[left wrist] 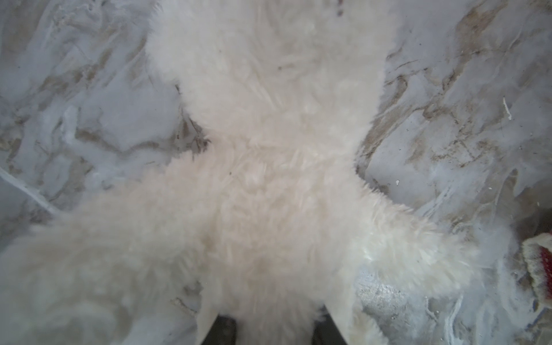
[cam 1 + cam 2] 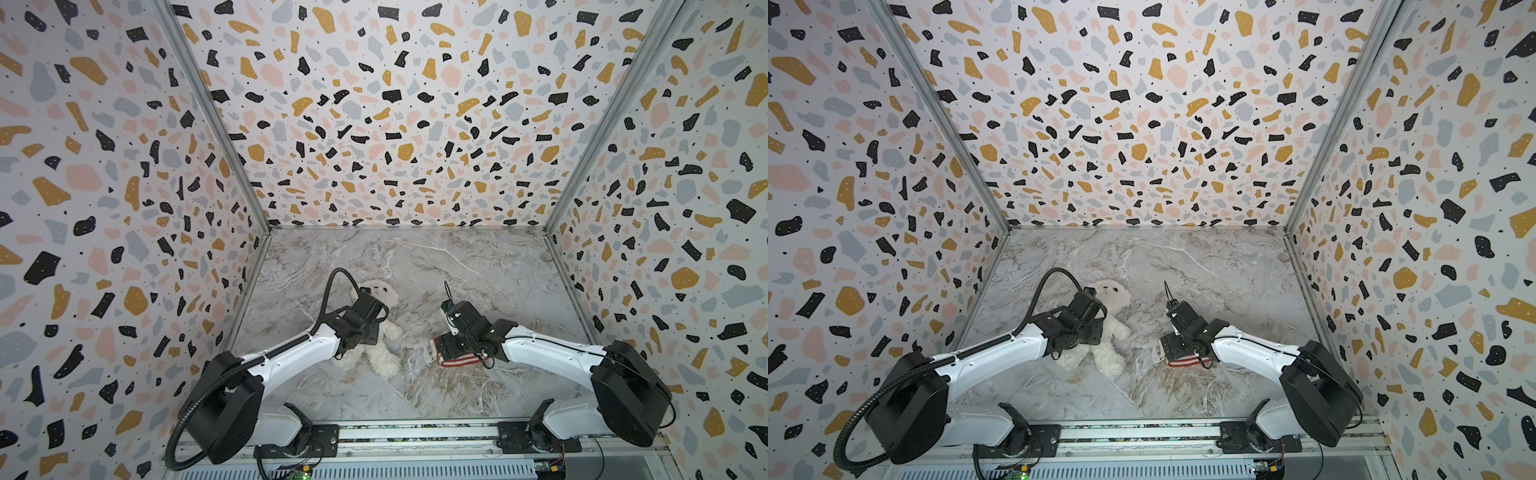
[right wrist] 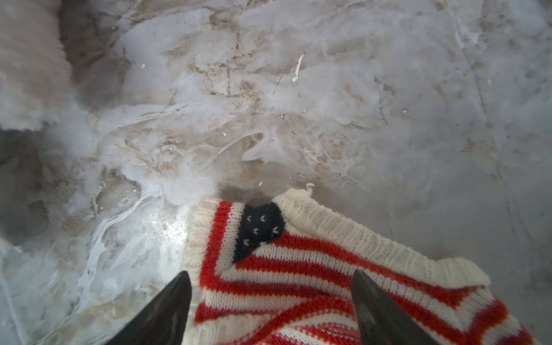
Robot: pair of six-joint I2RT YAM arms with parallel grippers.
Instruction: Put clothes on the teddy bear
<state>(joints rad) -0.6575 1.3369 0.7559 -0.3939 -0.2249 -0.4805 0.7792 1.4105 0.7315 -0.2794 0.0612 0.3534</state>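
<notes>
Teddy bear (image 2: 386, 332), fluffy white, face-up; grip of left tool (image 1: 271, 334) unclear; right tool (image 3: 270, 298) spread

A red-and-white striped knit top (image 3: 298, 268) with a navy starred patch (image 3: 260, 230) lay crumpled on the marbled tabletop (image 2: 478, 266), around four o'clock from its middle. Terrazzo-patterned walls (image 2: 395, 124) enclosed it.

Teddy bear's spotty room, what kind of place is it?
Probably a robot test booth, not a bedroom: speckled panel walls box in a marble-look tabletop, and two robot arms sit on a rail at its front edge.
</notes>
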